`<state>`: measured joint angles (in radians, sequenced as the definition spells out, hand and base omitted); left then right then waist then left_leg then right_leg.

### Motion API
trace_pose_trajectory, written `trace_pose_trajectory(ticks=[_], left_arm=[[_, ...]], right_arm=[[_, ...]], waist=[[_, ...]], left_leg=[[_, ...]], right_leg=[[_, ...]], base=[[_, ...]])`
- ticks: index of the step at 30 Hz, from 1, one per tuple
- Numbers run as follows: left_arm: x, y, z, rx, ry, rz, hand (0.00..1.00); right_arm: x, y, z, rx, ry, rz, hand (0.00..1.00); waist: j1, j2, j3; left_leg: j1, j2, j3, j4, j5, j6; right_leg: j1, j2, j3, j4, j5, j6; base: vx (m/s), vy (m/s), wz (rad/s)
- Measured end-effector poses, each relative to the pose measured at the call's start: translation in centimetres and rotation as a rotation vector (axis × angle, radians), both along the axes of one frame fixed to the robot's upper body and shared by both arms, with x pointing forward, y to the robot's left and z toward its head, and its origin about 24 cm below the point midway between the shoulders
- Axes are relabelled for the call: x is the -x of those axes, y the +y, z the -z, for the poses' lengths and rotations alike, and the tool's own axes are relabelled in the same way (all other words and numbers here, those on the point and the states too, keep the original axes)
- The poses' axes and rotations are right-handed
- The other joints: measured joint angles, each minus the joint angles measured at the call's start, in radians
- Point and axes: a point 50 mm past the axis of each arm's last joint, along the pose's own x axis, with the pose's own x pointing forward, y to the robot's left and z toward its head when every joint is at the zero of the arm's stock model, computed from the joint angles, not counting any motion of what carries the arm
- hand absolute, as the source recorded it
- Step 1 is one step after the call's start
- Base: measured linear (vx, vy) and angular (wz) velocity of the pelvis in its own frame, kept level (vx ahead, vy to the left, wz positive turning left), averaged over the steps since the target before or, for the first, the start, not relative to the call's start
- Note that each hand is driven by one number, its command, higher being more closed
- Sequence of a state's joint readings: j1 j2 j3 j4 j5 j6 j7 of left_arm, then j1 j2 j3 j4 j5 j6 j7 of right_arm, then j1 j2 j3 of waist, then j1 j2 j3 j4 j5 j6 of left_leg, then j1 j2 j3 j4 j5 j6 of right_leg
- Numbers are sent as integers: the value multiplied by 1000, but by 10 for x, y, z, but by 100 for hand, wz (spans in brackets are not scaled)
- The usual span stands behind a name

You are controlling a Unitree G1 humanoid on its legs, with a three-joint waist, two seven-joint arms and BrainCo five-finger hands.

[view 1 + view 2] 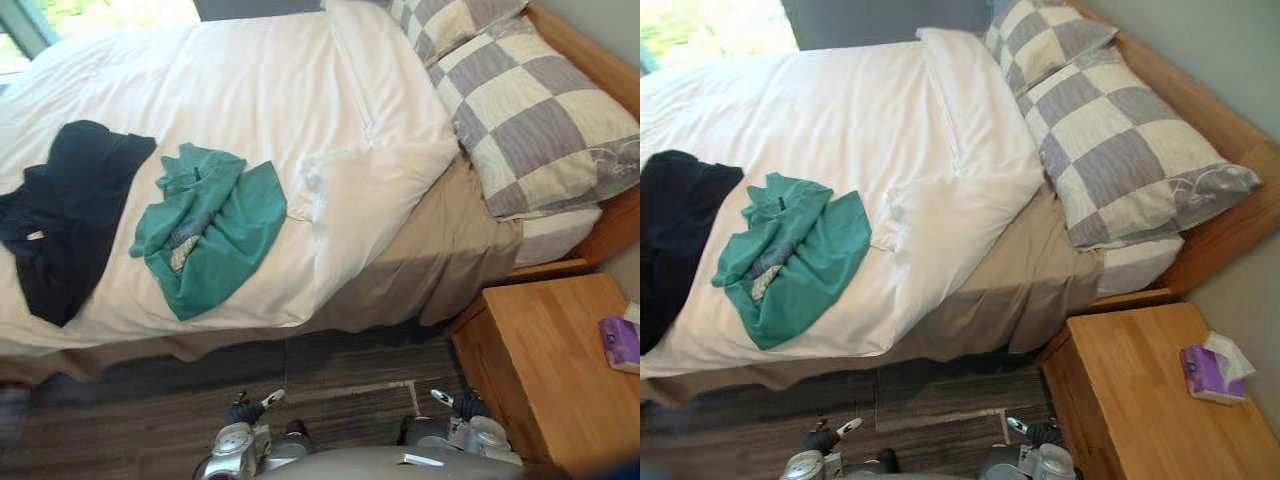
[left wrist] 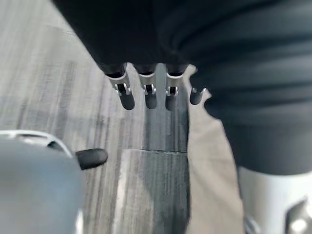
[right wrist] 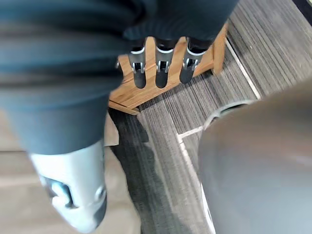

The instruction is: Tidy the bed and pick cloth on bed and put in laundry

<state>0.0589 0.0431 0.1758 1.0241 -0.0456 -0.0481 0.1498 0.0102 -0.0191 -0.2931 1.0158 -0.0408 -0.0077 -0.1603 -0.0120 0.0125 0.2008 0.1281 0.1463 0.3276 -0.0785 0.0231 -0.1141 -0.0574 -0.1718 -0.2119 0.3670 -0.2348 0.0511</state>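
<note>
A crumpled green cloth lies on the white duvet near the bed's front edge. To its left a black garment is spread over the duvet. The duvet's corner by the pillows is rumpled and folded back, baring the tan sheet. My left hand hangs over the grey floor beside the bed skirt, fingers straight and empty. My right hand hangs near the wooden nightstand, its fingers also straight, holding nothing.
Two grey-and-cream checked pillows lie at the head of the bed against a wooden headboard. The wooden nightstand stands at the right with a purple tissue pack on it. Grey plank floor runs along the bed's front.
</note>
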Motion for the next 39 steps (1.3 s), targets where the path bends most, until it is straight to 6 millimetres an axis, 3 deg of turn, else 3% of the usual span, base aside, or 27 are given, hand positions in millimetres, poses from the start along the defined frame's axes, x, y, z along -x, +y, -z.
trace_pose_trajectory(ticks=[2,5,10,14,17,18,19,21,22,23,24,26,29,31,35,37,39], left_arm=[[1,-1,1,3,4,-3,0],[2,-1,1,0,6,7,0],[1,5,0,-25,7,22,0],[7,8,1,-25,21,-6,0],[18,15,2,-34,44,-40,0],[23,16,3,-39,56,-44,0],[23,15,3,-39,57,-43,0],[24,13,3,-40,56,-27,0],[25,14,3,-40,57,-27,0],[30,16,4,-50,67,-15,0],[30,16,4,-56,71,1,0],[32,18,3,-63,75,14,0],[29,16,3,-68,67,51,0],[27,14,2,-65,61,59,0],[18,13,0,-67,31,74,0],[9,15,-2,-78,6,77,0],[1,16,-5,-86,-17,79,0]], right_arm=[[-1,-1,0,5,5,-13,0],[0,2,1,3,8,-32,0],[8,4,4,-18,28,5,0],[22,-15,4,-22,29,189,0],[5,-47,-16,68,-91,288,0],[-14,-69,-39,159,-203,288,0],[-22,-77,-49,196,-249,284,0],[-63,-124,-115,438,-483,235,0],[-69,-129,-125,471,-516,225,0],[-94,-142,-167,592,-652,194,0],[-103,-143,-183,625,-708,184,0],[-130,-141,-225,718,-845,112,0],[-154,-131,-260,777,-954,40,0],[-179,-114,-295,805,-1068,-32,0],[-201,-91,-345,890,-1211,-143,0],[-210,-72,-386,961,-1338,-222,0],[-213,-62,-411,1029,-1397,-265,0]], waist=[[0,14,0],[-2,13,-7],[-3,-18,-19],[-8,-6,-31],[-30,4,-34],[-35,13,-40],[-36,16,-43],[-39,28,-47],[-39,29,-46],[-42,31,-47],[-45,31,-47],[-50,33,-38],[-48,38,-18],[-33,48,12],[-23,50,64],[-22,47,104],[-22,48,127]], left_leg=[[17,21,-7,-20,11,-14],[31,30,-7,-19,12,-13],[31,19,0,-19,12,-14],[30,19,22,-20,12,-14],[25,25,43,-25,12,-14],[18,26,49,-25,11,-14],[12,27,50,-25,11,-14],[-9,26,45,-25,16,-7],[-11,26,44,-25,18,-7],[-33,27,31,-25,25,-6],[-44,26,19,-25,30,-5],[-80,26,2,-24,46,-3],[-118,26,-13,-20,61,0],[-146,26,-21,-20,73,5],[-201,24,-40,-19,90,15],[-232,18,-52,-19,101,22],[-254,11,-64,-19,108,28]], right_leg=[[10,25,2,10,-11,2],[49,42,3,-16,-12,2],[91,43,8,-112,7,-12],[118,52,15,-185,47,-9],[115,62,37,-212,69,-9],[104,66,48,-220,80,-9],[98,66,49,-224,83,-10],[81,67,47,-237,101,-7],[81,67,46,-240,104,-8],[74,68,35,-248,112,-10],[64,69,30,-248,113,-10],[36,68,13,-248,123,-12],[9,67,-1,-247,131,-16],[-16,67,-4,-243,140,-18],[-74,61,-17,-211,141,-18],[-112,53,-21,-186,140,-19],[-135,44,-25,-172,140,-19]], base=[[154,-184,18],[109,-76,15],[60,24,6],[-6,33,-8],[-53,15,-22],[-56,9,-23],[-71,15,-14],[-34,8,4],[-34,3,12],[-49,-8,16],[-41,-12,25],[-24,-11,25],[-42,-3,21],[-49,0,7],[-56,4,17],[-44,6,11],[-36,20,12]])
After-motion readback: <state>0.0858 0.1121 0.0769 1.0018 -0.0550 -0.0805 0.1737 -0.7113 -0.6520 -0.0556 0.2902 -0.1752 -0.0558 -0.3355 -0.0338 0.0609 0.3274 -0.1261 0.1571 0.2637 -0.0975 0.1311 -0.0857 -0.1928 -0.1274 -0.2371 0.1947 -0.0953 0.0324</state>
